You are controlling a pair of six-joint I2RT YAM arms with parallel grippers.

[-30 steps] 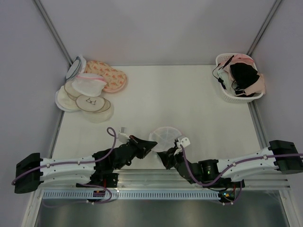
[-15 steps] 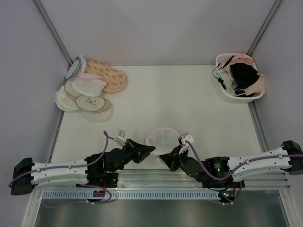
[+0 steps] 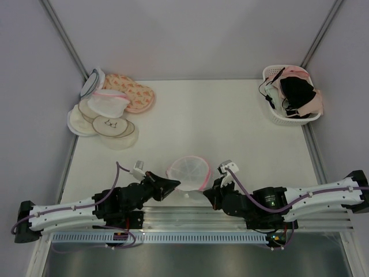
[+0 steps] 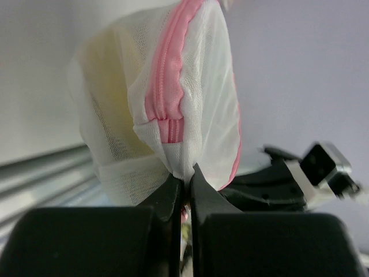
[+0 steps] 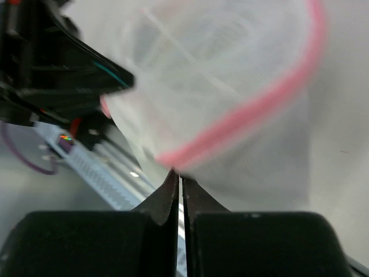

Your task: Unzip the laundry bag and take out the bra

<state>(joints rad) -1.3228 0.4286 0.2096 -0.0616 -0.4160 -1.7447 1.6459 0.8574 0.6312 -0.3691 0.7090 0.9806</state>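
Now held up at the near edge of the table (image 3: 219,121), between the arms: the laundry bag (image 3: 187,170), carried left and nearer within the last second. Pinched by the left gripper (image 4: 185,184) in the mesh just under the pink zipper trim (image 4: 167,98), jaws tight on fabric. Nipped too at the trim by the right gripper (image 5: 177,176), jaws just gone from apart to together, so probably braced at both ends for unzipping. Cannot tell whether the slider is caught; too blurred in the right wrist view. No bra made out, only a yellowish tint through mesh.
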